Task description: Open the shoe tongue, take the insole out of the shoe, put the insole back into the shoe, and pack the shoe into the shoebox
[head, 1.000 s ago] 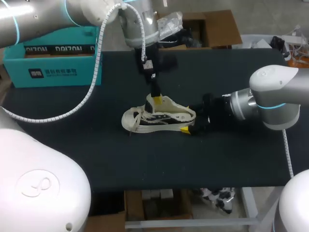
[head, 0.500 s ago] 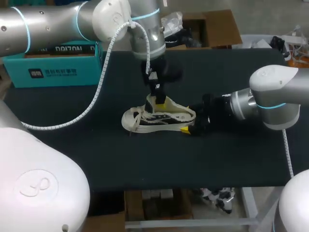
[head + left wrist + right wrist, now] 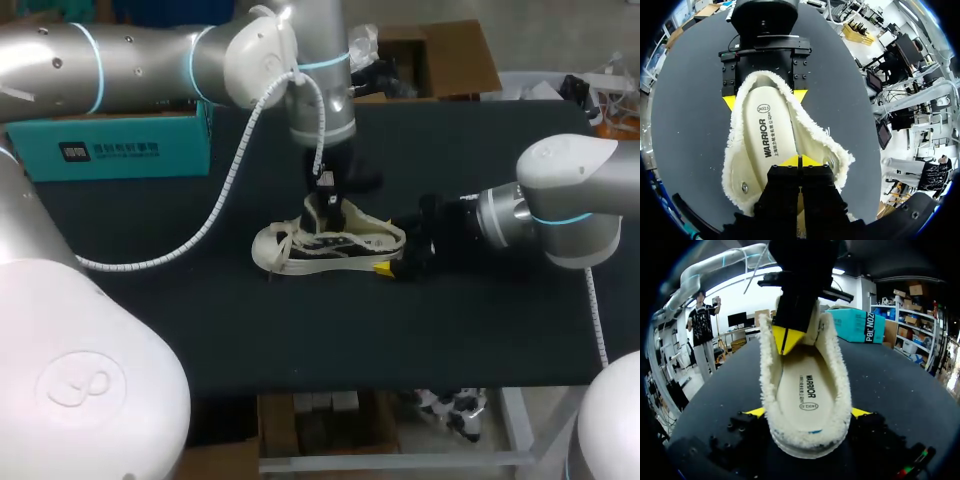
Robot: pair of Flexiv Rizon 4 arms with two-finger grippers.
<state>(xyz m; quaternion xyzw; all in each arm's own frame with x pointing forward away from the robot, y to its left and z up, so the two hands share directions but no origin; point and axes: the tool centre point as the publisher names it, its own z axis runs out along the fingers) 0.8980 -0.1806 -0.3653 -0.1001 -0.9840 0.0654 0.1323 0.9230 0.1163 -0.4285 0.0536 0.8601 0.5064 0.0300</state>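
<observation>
A white low-top shoe (image 3: pixel 330 245) with a fleecy lining lies mid-table, toe to the left. Its insole (image 3: pixel 765 145) sits inside, also seen in the right wrist view as the insole (image 3: pixel 805 390). My left gripper (image 3: pixel 325 208) comes down from above with its tips shut together (image 3: pixel 800 161), pressed into the shoe's mouth against the tongue (image 3: pixel 816 322); nothing shows pinched between them. My right gripper (image 3: pixel 395 252) stands wide around the heel, one yellow fingertip (image 3: pixel 757 412) on each side, touching it. The teal shoebox (image 3: pixel 110 140) stands at the back left.
The black table (image 3: pixel 150 330) has bare cloth in front of and to the left of the shoe. A brown cardboard box (image 3: pixel 440 60) stands at the far edge behind my left arm.
My left arm has swung its elbow across to the right and its gripper has shifted slightly right and lower onto the tongue. The right arm and the shoe have not moved.
</observation>
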